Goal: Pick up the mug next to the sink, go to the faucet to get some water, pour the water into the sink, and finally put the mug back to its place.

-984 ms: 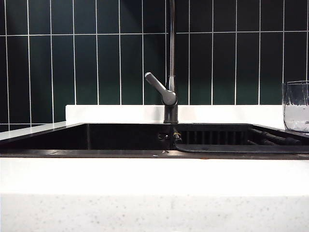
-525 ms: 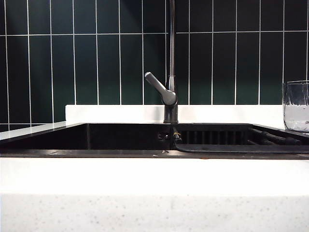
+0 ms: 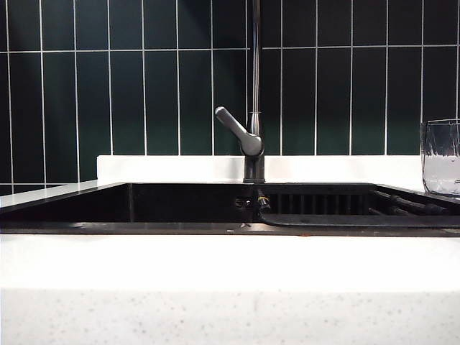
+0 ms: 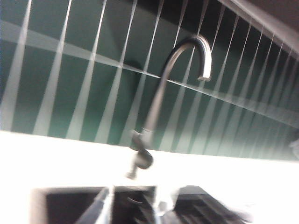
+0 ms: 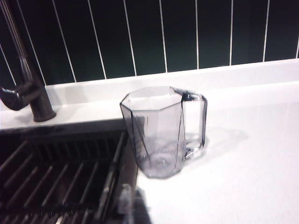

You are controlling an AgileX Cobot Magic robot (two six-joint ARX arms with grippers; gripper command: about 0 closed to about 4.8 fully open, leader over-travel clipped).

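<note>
The mug [image 5: 159, 133] is a clear faceted cup with a handle. It stands upright on the white counter beside the ribbed drainer [image 5: 56, 168] and shows at the far right of the exterior view [image 3: 440, 157]. My right gripper [image 5: 133, 205] is shut and empty, a little short of the mug. The grey faucet [image 3: 254, 108] rises behind the black sink [image 3: 180, 205]. My left gripper [image 4: 134, 207] is blurred, its two fingers apart with nothing between them, over the sink [image 4: 70, 205] and facing the faucet [image 4: 159, 107]. Neither gripper shows in the exterior view.
A dark green tiled wall [image 3: 144, 93] backs the sink above a low white ledge [image 3: 172, 169]. The white speckled counter [image 3: 230, 287] runs along the front. The faucet's lever handle [image 3: 233, 129] slants out to the left.
</note>
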